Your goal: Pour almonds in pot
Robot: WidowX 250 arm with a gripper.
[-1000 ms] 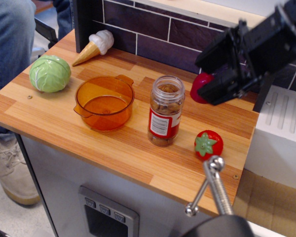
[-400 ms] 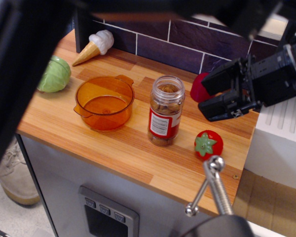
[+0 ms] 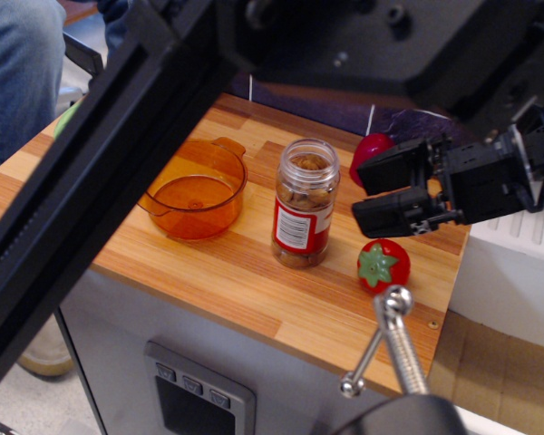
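1. Only one view here, looking down across a wooden counter (image 3: 254, 290), with much of the upper left blocked by a dark arm link close to the lens.
2. Near the counter's middle: an upright clear jar with a red-and-white label (image 3: 304, 203), lid off, holding the almonds (image 3: 306, 192) (visible through the wall, filling most of it).
3. Left of the jar, near but not touching: the translucent orange pot (image 3: 196, 188), empty, two small side handles.
4. Right of the jar: the black gripper (image 3: 374, 193), spread open and empty, fingers pointing toward the jar, one above the other, apart from the glass-clear wall.
5. Behind the gripper, a red dome-shaped cap (image 3: 370, 147); in front and below, a red toy tomato with a green top (image 3: 383, 264).
6. Likely step: approach for a side grasp on the jar, pouring not yet begun.
7. Risks, as judgement: a fingertip striking the jar before straddling it, tipping it and spilling nuts onto the counter; too high a grip on a tall open jar, letting it swing; a low sweep clipping the tomato.
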